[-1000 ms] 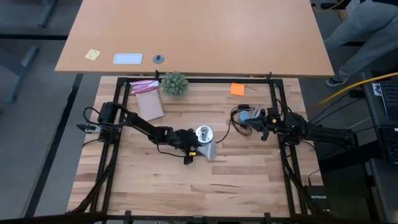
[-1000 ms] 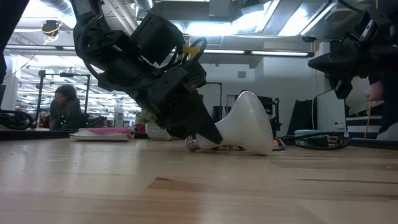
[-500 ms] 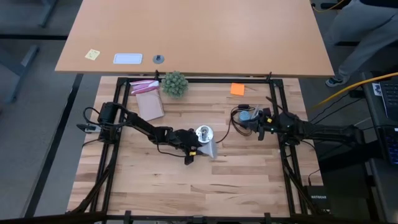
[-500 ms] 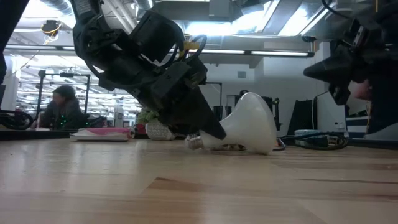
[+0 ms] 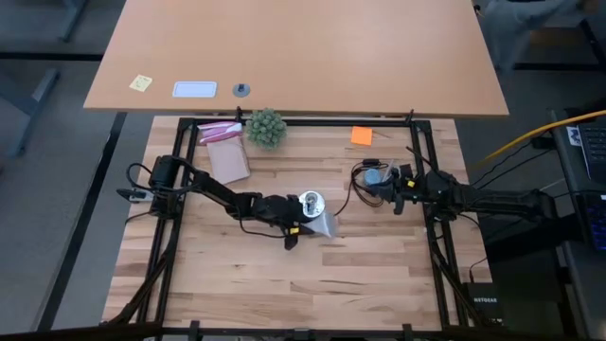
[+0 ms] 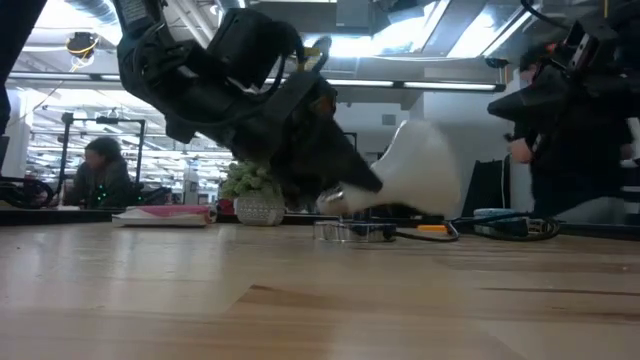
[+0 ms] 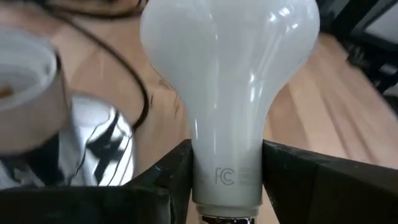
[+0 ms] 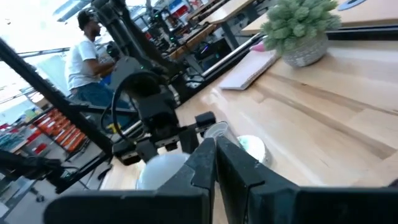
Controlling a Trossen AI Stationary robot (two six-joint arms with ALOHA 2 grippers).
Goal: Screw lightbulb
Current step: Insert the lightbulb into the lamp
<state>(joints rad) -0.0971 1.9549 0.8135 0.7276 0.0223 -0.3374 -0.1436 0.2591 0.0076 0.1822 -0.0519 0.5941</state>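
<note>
The white lightbulb (image 7: 230,68) is held by my left gripper (image 7: 227,186), which is shut on it at the table's middle (image 5: 309,227). In the low view the lightbulb (image 6: 425,170) hangs clear of the wood, dome tipped up and away from the gripper. The silvery socket disc (image 5: 311,202) with its black cord sits just beyond, and its white collar (image 7: 25,93) is beside the bulb. My right gripper (image 5: 391,188) waits shut at the right, next to a small light-blue object (image 5: 377,176). My left gripper pinches the bulb's narrow neck (image 7: 227,177), just above the screw base, between its two fingers (image 7: 177,180), one on each side. The fingers come from the table's left, slanting slightly down, and lie along the bulb. The bulb is lifted clear, dome pointing toward the table's right and tilted up.
A small green plant (image 5: 266,126) and a pink book (image 5: 225,152) stand at the far left of the table, and an orange note (image 5: 361,135) lies at the far right. Black cord loops from the socket toward the right arm. Bare wood (image 5: 284,284) fills the near half.
The lightbulb lay with its dome on the table and its base in my left gripper's fingers. My left gripper has since tipped upward and risen slightly, lifting the bulb clear of the wood, dome raised.
</note>
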